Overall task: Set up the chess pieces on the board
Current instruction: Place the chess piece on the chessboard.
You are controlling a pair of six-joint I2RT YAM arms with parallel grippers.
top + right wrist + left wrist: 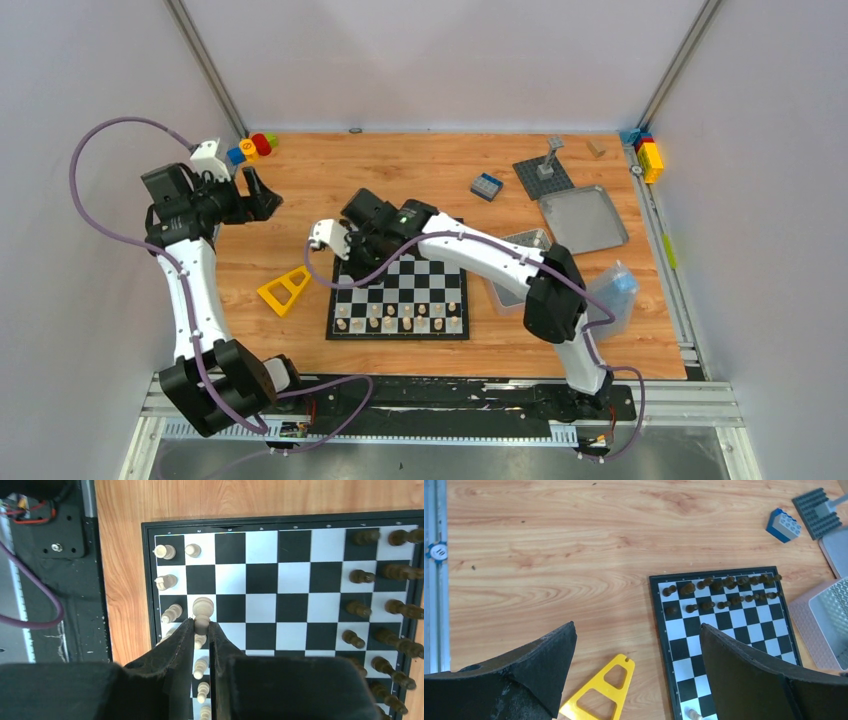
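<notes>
The board (420,285) lies mid-table with pale chess pieces (400,322) along its near rows. In the right wrist view, pale pieces (167,582) line the left side of the board (295,600) and dark pieces (395,607) line the right. My right gripper (201,626) is shut on a pale pawn-like piece (202,611), whose wide base sticks out past the fingertips above the pale side. From above, that gripper (350,248) hovers at the board's far left corner. My left gripper (638,626) is open and empty, off the board's left over bare wood (262,190).
A yellow triangular frame (283,291) lies left of the board, below my left gripper (599,690). A blue brick (486,186), a grey studded plate (543,175), a silver tin (520,245) and its lid (585,218) sit at the back right. Coloured bricks (255,148) are in the far corners.
</notes>
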